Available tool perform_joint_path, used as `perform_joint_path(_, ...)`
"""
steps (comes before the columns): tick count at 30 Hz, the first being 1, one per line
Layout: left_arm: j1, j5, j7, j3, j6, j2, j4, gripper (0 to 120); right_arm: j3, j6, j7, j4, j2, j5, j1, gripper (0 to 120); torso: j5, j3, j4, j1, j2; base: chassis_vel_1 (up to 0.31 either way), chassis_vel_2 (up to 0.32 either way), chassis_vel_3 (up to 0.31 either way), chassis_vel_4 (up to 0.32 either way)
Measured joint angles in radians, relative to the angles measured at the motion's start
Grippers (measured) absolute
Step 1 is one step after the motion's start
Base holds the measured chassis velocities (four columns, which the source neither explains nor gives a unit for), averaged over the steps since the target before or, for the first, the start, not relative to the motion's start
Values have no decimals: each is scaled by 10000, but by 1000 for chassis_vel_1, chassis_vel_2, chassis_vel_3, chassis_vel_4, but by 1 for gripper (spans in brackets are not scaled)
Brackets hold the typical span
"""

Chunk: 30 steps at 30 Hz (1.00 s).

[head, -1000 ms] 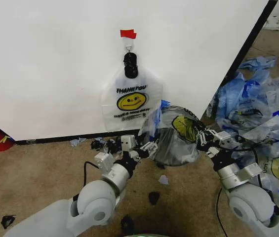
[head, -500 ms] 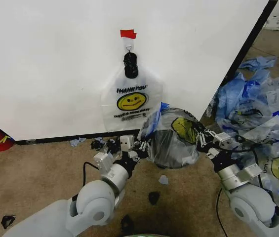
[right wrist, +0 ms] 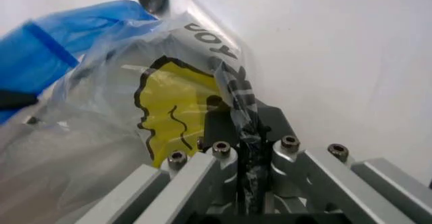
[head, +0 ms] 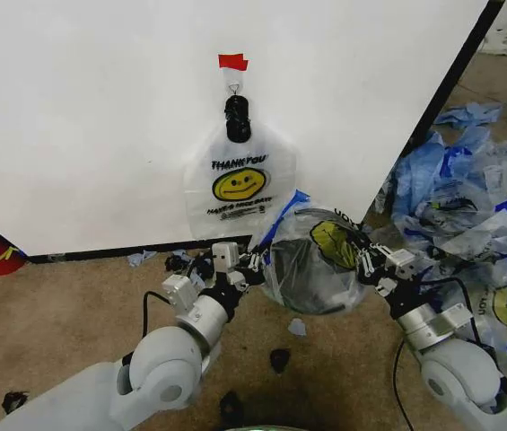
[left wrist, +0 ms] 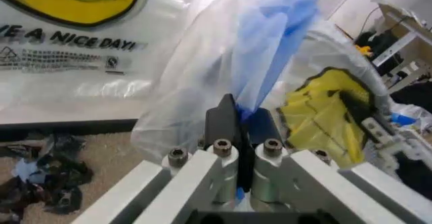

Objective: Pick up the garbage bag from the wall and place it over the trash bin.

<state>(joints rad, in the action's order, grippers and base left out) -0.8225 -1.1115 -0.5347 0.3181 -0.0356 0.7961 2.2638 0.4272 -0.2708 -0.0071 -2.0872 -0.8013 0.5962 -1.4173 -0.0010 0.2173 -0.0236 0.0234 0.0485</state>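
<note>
1. I have the garbage bag [head: 311,260] stretched between my two grippers, low in front of the wall [head: 83,117] and just right of a second smiley bag [head: 238,184] hanging from the hook [head: 233,87] under the red tape [head: 232,61].
2. My left gripper [head: 251,260] is clenched on the bag's blue-edged handle; in the left wrist view the blue plastic [left wrist: 270,47] rises straight out from between the closed fingers [left wrist: 221,120].
3. My right gripper [head: 367,258] is clamped on the opposite edge; the right wrist view shows a twisted strip of printed plastic [right wrist: 236,95] pinched between its fingers [right wrist: 219,123].
4. The bag's mouth is spread wide, with the dark trash bin [head: 298,265] showing through the thin plastic.
5. The yellow face [head: 332,241] sits on the right side, near the right gripper.
6. A heap of blue and white bags [head: 468,197] lies on the carpet further right.
</note>
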Motion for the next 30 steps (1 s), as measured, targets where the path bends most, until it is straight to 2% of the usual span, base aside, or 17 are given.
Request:
perform_joint_path(9,15,85,-24,-46,-55,133,-224,0,440,-464,-847,51,213,841,-171,0,0,0,0,0,0,0,0,0,0)
perform_joint_path(30,85,-144,-228,-234,-176,193,-333,0,458,-541,-1068,278,300,1297,-76,0,0,0,0,0,0,0,0,0,0)
